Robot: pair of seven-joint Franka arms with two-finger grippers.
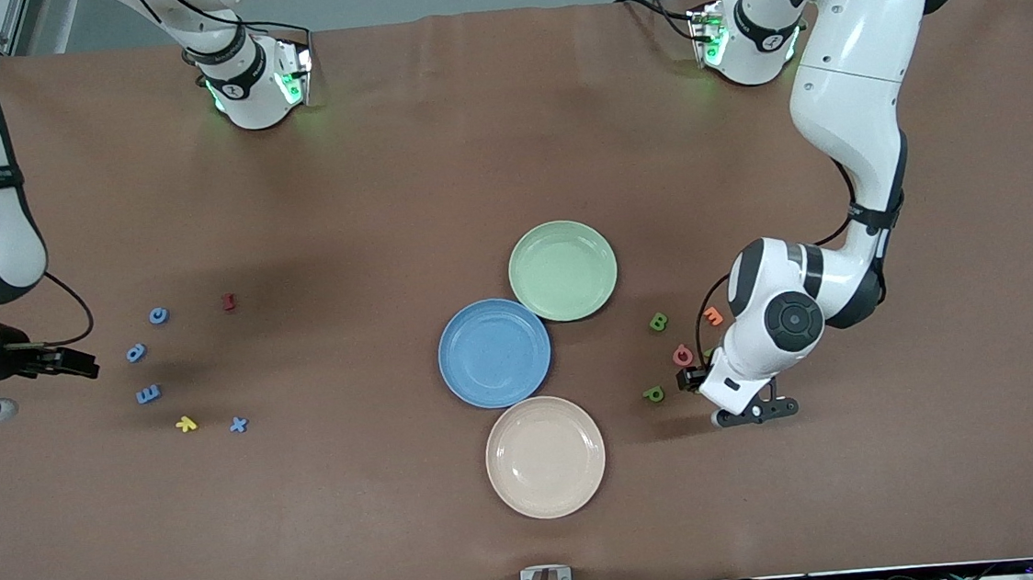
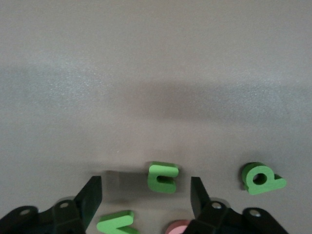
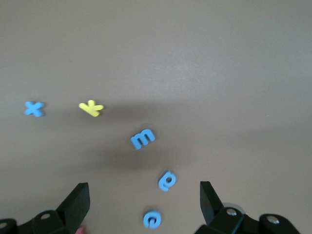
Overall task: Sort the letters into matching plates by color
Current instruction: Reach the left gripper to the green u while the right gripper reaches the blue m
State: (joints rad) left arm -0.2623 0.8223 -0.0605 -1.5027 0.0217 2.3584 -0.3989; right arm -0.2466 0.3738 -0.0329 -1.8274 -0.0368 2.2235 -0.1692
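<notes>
Left wrist view: a small chunky green toy letter point(image 2: 163, 177) lies flat on the brown desk point(image 2: 156, 73), between the two black fingers point(image 2: 92, 196) of the left end effector point(image 2: 145, 197).
Left end effector: spread wide, fingers either side of that letter with a gap on each side; nothing gripped yet.
Neighbours: a green p-shaped letter point(image 2: 261, 179), another green letter point(image 2: 116, 222) and a pink letter point(image 2: 176, 227) lie near. In the front view a green B-shaped letter point(image 1: 658, 321) and an orange letter point(image 1: 713, 316) lie in the same cluster, toward the left arm's end.
Plates: pale green round plate point(image 1: 563, 270) at centre frame, mid-blue round plate point(image 1: 494, 353) touching it lower down, cream-beige plate point(image 1: 544, 456) lowest. All three are bare.
Step in hand: judged as the first green pick, fingers in place and grasp not made.
Next move: pinch squarely on the letter without nudging the pink one, lift, carry to the pale green plate.
Right end effector point(image 3: 144, 204): jaws wide, empty, hovering over four blue letters point(image 3: 142, 139) at the right arm's end; a yellow letter point(image 3: 91, 107) lies among them. This arm is moving in.
</notes>
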